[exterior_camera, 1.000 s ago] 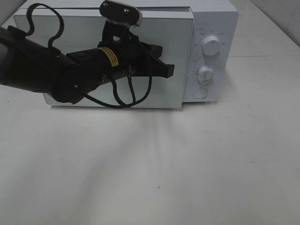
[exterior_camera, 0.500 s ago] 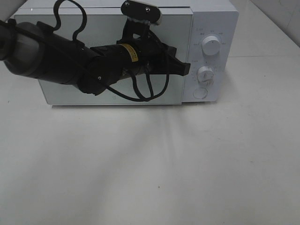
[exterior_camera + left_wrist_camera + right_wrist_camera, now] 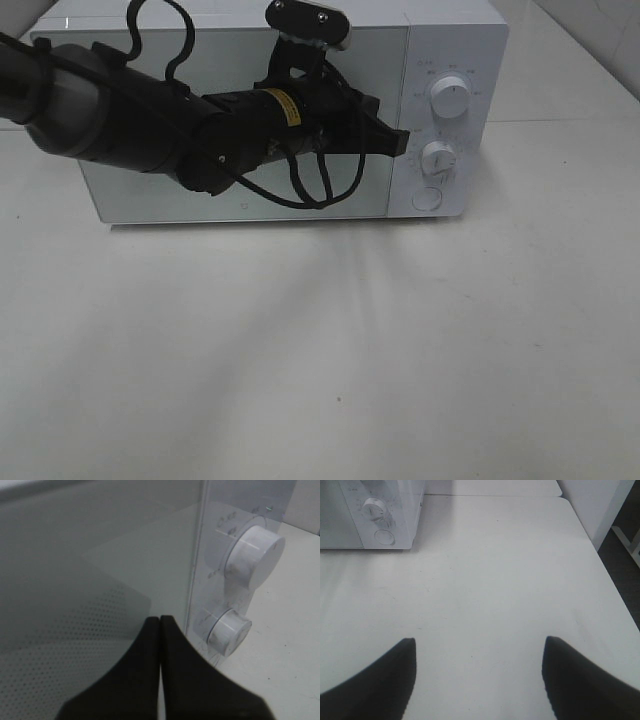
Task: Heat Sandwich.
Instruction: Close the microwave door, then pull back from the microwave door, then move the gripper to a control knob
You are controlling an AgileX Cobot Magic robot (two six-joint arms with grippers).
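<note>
Because the door [image 3: 350,195] of the microwave [image 3: 450,30] looks shut, the sandwich is nowhere in sight. I guess it sits inside, behind the door in front of the left fingers [image 3: 390,140], but the glass does not let me see it. The left fingers are pressed tight together and hold nothing. Their tips are right at the edge of the door; I cannot tell if they touch it. The lower knob [image 3: 438,158] is just past the tips, and the upper knob [image 3: 450,98] is a bit higher. The right fingers [image 3: 375,680] are wide apart with nothing between them. Only bare bench [image 3: 320,350] lies under them, and the microwave is well ahead of them.

I think the step is to make sure the door is shut and then set a knob. To do it well, push gently and flat on the door edge, so the microwave does not slide. Then open the fingers around the knob, grip it evenly and turn slowly.
</note>
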